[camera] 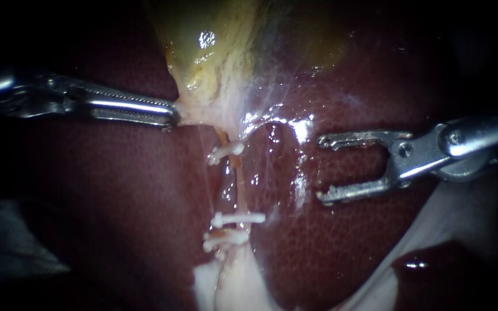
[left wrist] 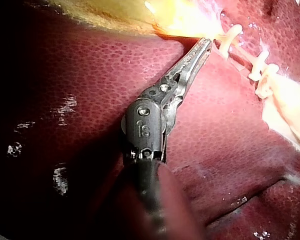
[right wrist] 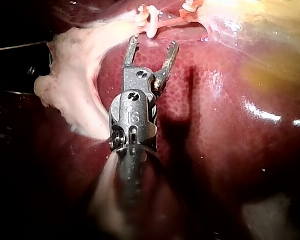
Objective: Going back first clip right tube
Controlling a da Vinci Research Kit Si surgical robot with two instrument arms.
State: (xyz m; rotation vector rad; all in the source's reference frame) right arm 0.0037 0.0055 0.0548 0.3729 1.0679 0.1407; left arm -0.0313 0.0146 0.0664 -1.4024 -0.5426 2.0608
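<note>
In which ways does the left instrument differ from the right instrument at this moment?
The left instrument is shut on the lower edge of the gallbladder; the right instrument is open and holds nothing. The left one ends long, slim and toothed; the right one ends in a wide fork. Both are metal and point toward the clipped tube.

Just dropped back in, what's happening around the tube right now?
The left instrument has its jaws shut on the pale lower edge of the gallbladder. The tube running down from there carries an upper clip near the gallbladder and two lower clips close together farther along. The right instrument sits over the liver, off to the side of the tube. Its jaws are open and empty, touching neither the tube nor a clip.
</note>
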